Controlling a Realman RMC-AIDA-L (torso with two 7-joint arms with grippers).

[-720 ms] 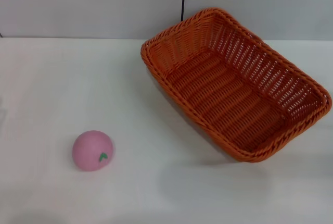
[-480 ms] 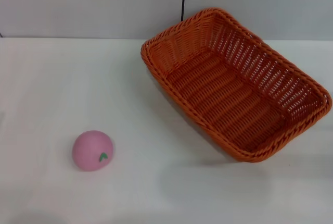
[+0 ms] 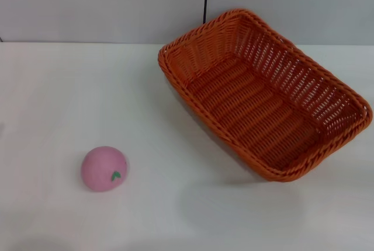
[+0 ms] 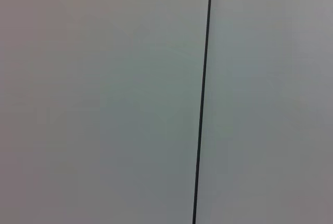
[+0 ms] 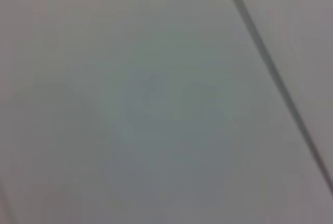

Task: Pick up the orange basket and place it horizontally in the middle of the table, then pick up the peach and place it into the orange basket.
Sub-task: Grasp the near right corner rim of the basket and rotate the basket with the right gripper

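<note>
Head view: orange basket [image 3: 263, 93] lies diagonally, long axis upper-left to lower-right; peach [image 3: 104, 168] lower left on the counter [image 3: 70, 87]; neither claw's state can be told.

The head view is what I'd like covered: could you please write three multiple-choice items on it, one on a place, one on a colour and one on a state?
1. Where does the peach lie relative to the basket?
A. Inside it
B. On the table, toward the robot's left and nearer the robot
C. Behind it, by the wall

2. What colour is the small leaf mark on the peach?
A. Green
B. Yellow
C. Blue

3. How does the basket sit?
A. Upside down
B. Square to the table's edge, peach inside
C. Upright, empty, askew to the table's edge

Answers:
1. B, since the peach rests on bare tabletop, apart from the basket.
2. A, since a green mark shows on its pink skin.
3. C, since its open side faces up, only the woven bottom shows inside, and its long sides run diagonally.
</note>
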